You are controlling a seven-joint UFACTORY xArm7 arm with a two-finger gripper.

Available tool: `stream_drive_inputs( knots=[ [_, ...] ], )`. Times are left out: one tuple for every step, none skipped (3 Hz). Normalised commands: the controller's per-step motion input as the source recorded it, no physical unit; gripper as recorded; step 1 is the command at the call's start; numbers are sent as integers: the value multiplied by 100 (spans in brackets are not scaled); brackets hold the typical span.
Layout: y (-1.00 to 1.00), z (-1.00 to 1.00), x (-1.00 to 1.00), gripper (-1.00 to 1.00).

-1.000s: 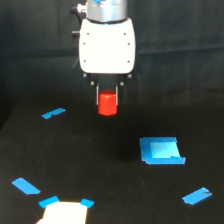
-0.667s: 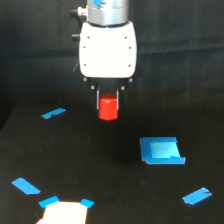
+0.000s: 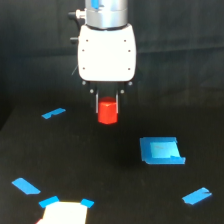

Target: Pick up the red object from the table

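**Red block pinched in the jaws above the black desk**

So here the white boxy gripper with its silver collar (image 3: 107,106) hangs down from the top of the exterior view, and its two short dark jaws are clamped on either side of the small orange-red chunky block (image 3: 107,112). The block's upper part sits between the jaws and its lower part sticks out below them. The bottom of the block isn't touching the flat dark black desk (image 3: 100,170), it's held up in the air well above it.

Bits of bright blue tape are scattered around the block: a small strip (image 3: 53,113) at about 9 o'clock from it, a blue square patch (image 3: 161,150) at roughly 4 o'clock, another strip (image 3: 197,196) further out near 4 o'clock, and one (image 3: 26,186) at 7 o'clock. Down at 6 to 7 o'clock there's a white rectangular piece with blue tape corners (image 3: 63,212), cut off by the bottom edge.
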Motion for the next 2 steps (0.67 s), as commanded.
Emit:
stream_drive_inputs(
  knots=[
    [26,-35,-27,-100],
    [36,-5,-24,-100]
  ],
)
